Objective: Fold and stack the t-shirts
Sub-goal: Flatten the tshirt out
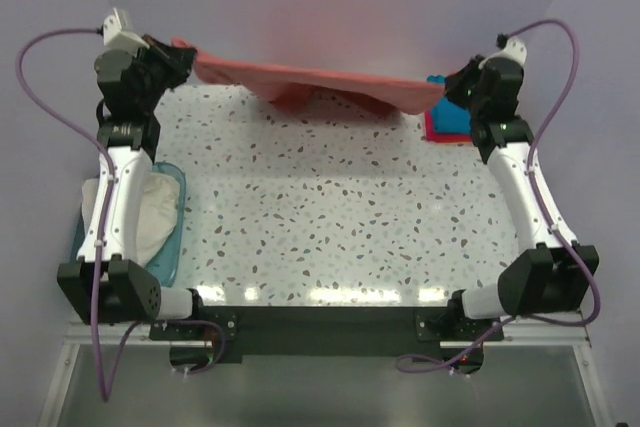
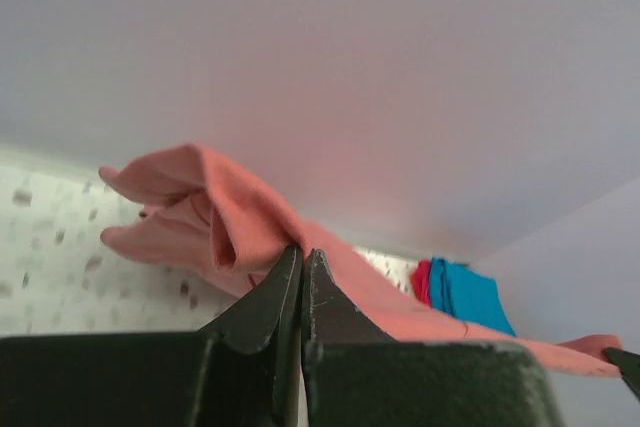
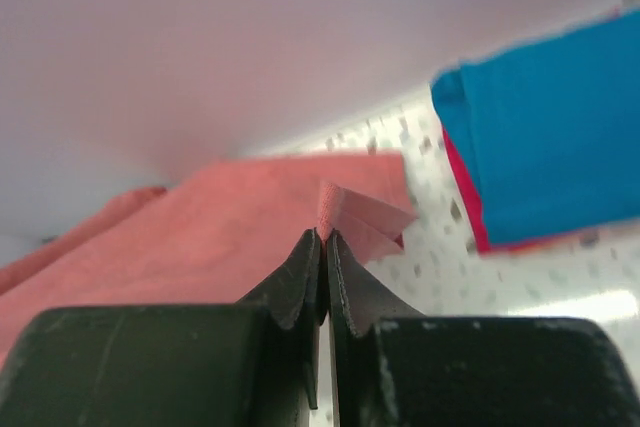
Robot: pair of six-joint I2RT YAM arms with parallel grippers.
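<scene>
The dusty brick-red t-shirt (image 1: 320, 87) hangs stretched across the far edge of the table, held at both ends. My left gripper (image 1: 180, 55) is shut on its left end (image 2: 240, 217). My right gripper (image 1: 450, 90) is shut on its right end (image 3: 345, 212). The teal-blue t-shirt (image 1: 440, 115) lies folded on top of the bright pinkish-red t-shirt (image 1: 430, 127) at the far right; both show in the right wrist view, the teal one (image 3: 550, 137) and the red edge (image 3: 465, 202). The cream-white t-shirt (image 1: 150, 212) lies in the bin at the left.
The light-blue plastic bin (image 1: 172, 247) stands at the table's left edge under my left arm. The speckled tabletop (image 1: 330, 207) spreads between the arms. A plain wall rises right behind the far edge.
</scene>
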